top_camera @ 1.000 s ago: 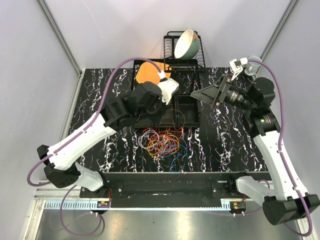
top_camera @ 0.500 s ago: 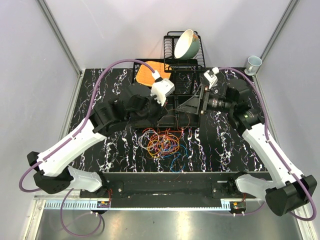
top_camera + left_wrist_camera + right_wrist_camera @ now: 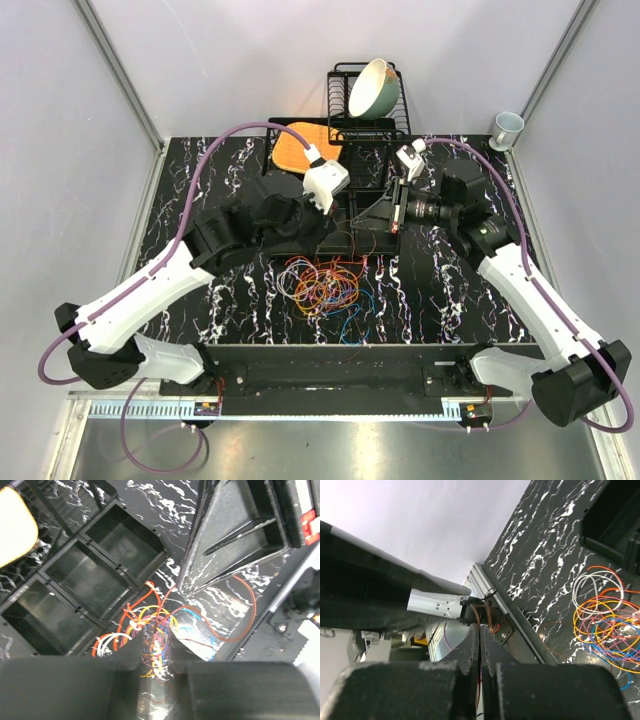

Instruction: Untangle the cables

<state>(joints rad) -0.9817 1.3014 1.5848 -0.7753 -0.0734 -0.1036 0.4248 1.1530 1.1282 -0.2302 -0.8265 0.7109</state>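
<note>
The cables [image 3: 322, 285] lie as a tangled heap of orange, red, blue, yellow, purple and white loops on the black marbled table, just in front of the arms' tips. My left gripper [image 3: 335, 235] hangs over the heap. Its jaws [image 3: 157, 632] stand a narrow gap apart, and the cables [image 3: 150, 625] show through it. My right gripper [image 3: 354, 226] meets it from the right. Its fingers [image 3: 479, 630] are pressed together, with a thin red-brown strand running down the seam. The rest of the cables [image 3: 605, 625] lie to its right.
A black tray of bins [image 3: 372, 212] sits right behind the heap, seen again in the left wrist view [image 3: 90, 580]. Further back stand a wire dish rack [image 3: 392, 118] holding a bowl [image 3: 372, 88], an orange mat [image 3: 295, 145] and a cup [image 3: 508, 125] at the far right corner.
My right arm swung left from the far right corner to meet the left gripper, and its jaws closed. The left jaws parted slightly. The heap stayed put.
</note>
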